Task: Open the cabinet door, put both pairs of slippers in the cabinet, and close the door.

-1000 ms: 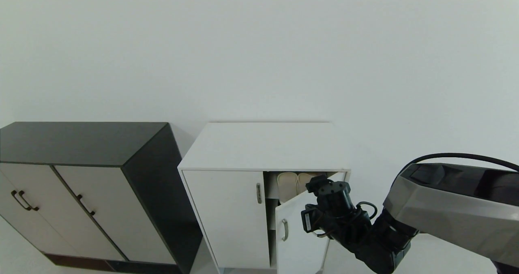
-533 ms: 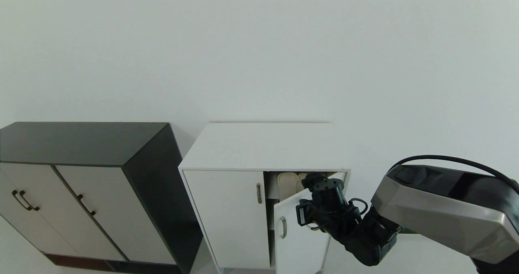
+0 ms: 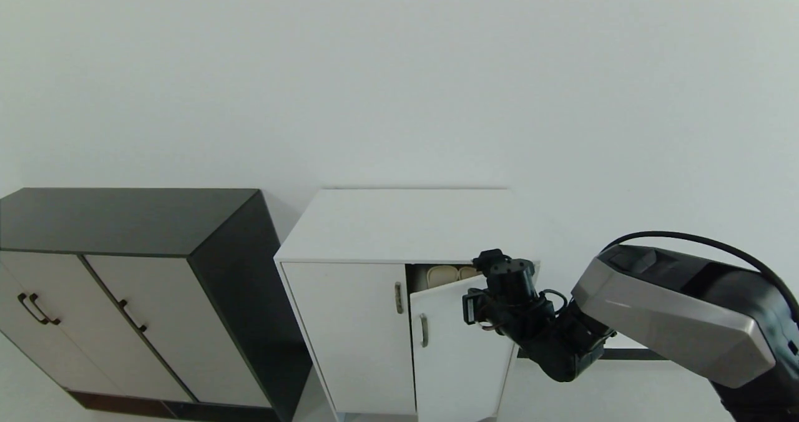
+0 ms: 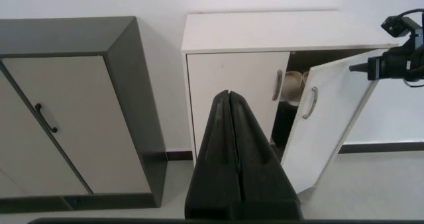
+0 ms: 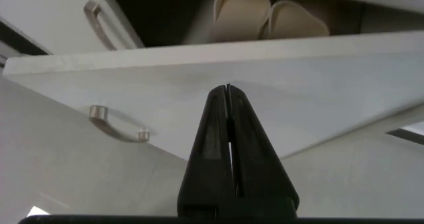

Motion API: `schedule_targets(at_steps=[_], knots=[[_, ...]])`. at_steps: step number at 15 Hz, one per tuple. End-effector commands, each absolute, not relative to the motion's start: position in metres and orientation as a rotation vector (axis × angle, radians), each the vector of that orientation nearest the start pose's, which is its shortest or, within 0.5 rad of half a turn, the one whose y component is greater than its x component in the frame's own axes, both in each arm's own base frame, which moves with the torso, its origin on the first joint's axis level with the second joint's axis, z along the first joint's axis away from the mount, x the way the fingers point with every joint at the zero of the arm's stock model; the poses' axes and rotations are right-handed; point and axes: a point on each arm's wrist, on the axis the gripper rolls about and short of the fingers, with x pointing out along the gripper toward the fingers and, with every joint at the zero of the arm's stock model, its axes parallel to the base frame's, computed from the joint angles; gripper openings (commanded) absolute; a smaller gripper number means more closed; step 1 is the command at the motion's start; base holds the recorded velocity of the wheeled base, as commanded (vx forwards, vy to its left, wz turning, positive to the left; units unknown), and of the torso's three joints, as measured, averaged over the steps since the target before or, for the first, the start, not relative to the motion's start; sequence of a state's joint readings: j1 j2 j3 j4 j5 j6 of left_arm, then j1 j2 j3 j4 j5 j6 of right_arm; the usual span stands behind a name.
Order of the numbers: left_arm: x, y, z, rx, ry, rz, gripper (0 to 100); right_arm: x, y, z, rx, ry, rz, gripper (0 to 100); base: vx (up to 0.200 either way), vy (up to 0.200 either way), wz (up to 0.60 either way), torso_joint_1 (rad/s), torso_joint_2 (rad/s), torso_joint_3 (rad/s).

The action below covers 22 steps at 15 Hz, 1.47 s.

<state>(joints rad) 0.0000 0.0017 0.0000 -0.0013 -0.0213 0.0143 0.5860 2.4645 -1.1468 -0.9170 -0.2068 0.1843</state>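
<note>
The white cabinet stands at the lower centre of the head view, its back to a plain white wall that takes up the whole upper half of the frame. Its left door is shut. Its right door is ajar, swung out at a small angle, with a narrow dark gap beside its metal handle. Two beige slippers lie side by side and touching on the upper shelf inside the cabinet, visible over the top edge of the ajar door. The right gripper is at the lower right of centre in the head view, with its fingers pressed together and nothing held. Its tip is set against the outer face of the right door, just under the door's top edge. The left gripper is well apart from the cabinet, fingers likewise pressed together, with nothing between them. A dark cabinet with three light doors and dark handles stands at the lower left of the head view, just beside the white cabinet. The floor is pale grey, and a dark baseboard runs along the foot of the wall.
</note>
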Motion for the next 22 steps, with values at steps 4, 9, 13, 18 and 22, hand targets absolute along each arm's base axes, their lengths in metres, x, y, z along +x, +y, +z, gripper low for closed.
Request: schedule_targets(at_steps=[4, 9, 13, 18, 22], knots=[[-0.023, 0.0, 0.076, 0.015, 0.0, -0.021, 0, 0.397, 0.246, -0.005, 0.036, 0.385, 0.319, 0, 0.0, 0.0, 0.0, 0.0, 0.0, 0.0], [-0.023, 0.0, 0.076, 0.015, 0.0, -0.021, 0, 0.408, 0.25, -0.003, 0.041, 0.378, 0.315, 0, 0.0, 0.0, 0.0, 0.0, 0.0, 0.0], [-0.023, 0.0, 0.076, 0.015, 0.0, -0.021, 0, 0.409, 0.25, -0.004, 0.038, 0.383, 0.313, 0, 0.0, 0.0, 0.0, 0.0, 0.0, 0.0], [-0.023, 0.0, 0.076, 0.014, 0.0, -0.021, 0, 0.399, 0.245, -0.002, 0.036, 0.399, 0.315, 0, 0.0, 0.0, 0.0, 0.0, 0.0, 0.0], [-0.023, 0.0, 0.076, 0.014, 0.0, -0.021, 0, 0.363, 0.226, 0.023, 0.049, 0.364, 0.319, 0, 0.0, 0.0, 0.0, 0.0, 0.0, 0.0]])
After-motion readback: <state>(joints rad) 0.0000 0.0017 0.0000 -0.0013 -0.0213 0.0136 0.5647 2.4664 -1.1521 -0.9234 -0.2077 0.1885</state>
